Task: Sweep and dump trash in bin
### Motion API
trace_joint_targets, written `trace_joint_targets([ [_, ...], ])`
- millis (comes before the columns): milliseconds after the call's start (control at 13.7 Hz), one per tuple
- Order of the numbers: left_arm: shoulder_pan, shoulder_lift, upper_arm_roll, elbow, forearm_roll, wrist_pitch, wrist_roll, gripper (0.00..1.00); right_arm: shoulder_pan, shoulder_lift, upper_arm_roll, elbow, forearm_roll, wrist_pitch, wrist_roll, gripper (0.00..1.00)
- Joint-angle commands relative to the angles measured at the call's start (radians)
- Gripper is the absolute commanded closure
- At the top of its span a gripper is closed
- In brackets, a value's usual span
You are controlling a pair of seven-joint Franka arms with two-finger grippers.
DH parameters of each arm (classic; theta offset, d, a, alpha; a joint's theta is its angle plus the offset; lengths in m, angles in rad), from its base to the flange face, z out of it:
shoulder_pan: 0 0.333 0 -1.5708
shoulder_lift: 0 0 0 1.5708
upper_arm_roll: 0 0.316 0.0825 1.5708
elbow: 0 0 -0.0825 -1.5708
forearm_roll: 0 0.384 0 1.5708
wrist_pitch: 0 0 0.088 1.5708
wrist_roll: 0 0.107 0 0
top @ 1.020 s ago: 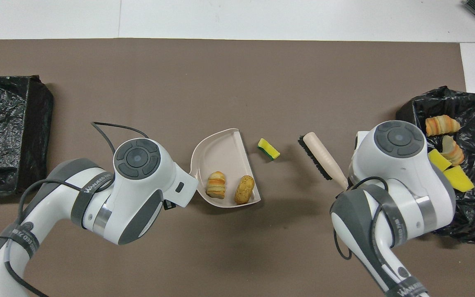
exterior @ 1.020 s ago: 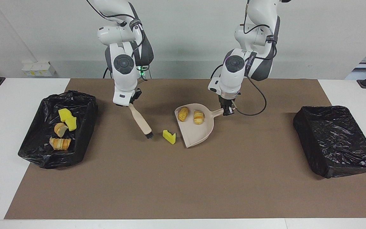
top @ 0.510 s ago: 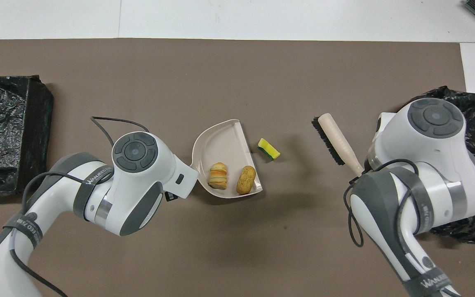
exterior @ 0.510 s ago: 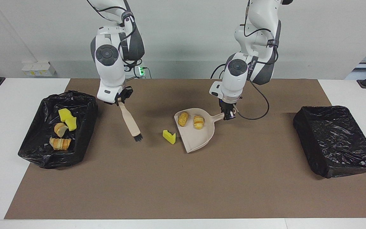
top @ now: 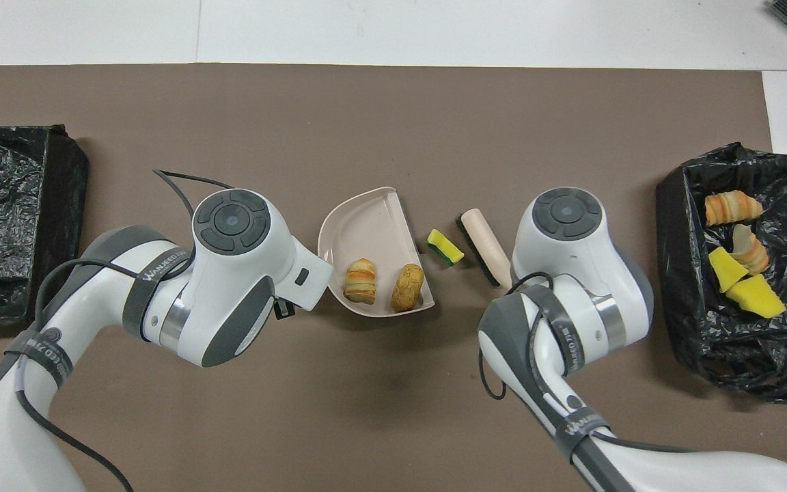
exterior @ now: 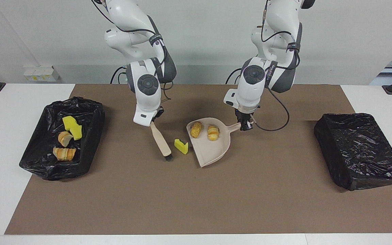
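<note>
The trash's last loose yellow sponge chunk [exterior: 181,146] lies just beside the dustpan [exterior: 213,149], which the left gripper [exterior: 245,125] grips by its handle, and the right gripper [exterior: 153,119], clenched on the brush [exterior: 161,141], has swung back beside it, so sweeping can resume toward 2 bread bits [exterior: 204,131].

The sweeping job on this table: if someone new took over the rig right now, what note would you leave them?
Right gripper: shut on the beige brush, bristles down on the brown mat beside the loose yellow sponge chunk.
Left gripper: shut on the handle of the beige plastic dustpan, its open edge facing the chunk.
Done: two golden-brown bread bits lie in the pan; two yellow chunks and two bread bits are in the black-lined bin at the right arm's end.
Left: sweep in the last chunk, then dump the pan. The second black-lined bin holds no trash that shows.
</note>
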Motion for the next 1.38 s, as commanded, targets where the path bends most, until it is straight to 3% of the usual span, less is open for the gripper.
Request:
trace_joint_targets([
  [0, -0.011, 0.025, -0.006, 0.008, 0.054, 0.000, -0.021, 1.00, 0.018, 0.006, 0.003, 0.013, 0.112, 0.002, 0.023, 1.00],
  [510, -0.012, -0.004, -0.006, -0.056, 0.054, 0.004, 0.034, 1.00, 0.019, -0.014, 0.019, 0.006, 0.422, -0.010, -0.089, 1.00],
  [874, 0.050, -0.009, -0.009, -0.059, 0.033, 0.021, 0.125, 1.00, -0.088, -0.071, 0.011, 0.001, 0.332, -0.119, -0.155, 1.00],
  [1166, 0.112, -0.020, -0.009, -0.059, -0.102, 0.041, 0.184, 1.00, -0.137, -0.100, 0.009, -0.001, 0.272, -0.157, -0.155, 1.00],
  [1311, 0.130, -0.049, -0.008, -0.059, -0.108, 0.038, 0.215, 1.00, -0.144, -0.111, 0.009, -0.001, 0.260, -0.168, -0.152, 1.00],
])
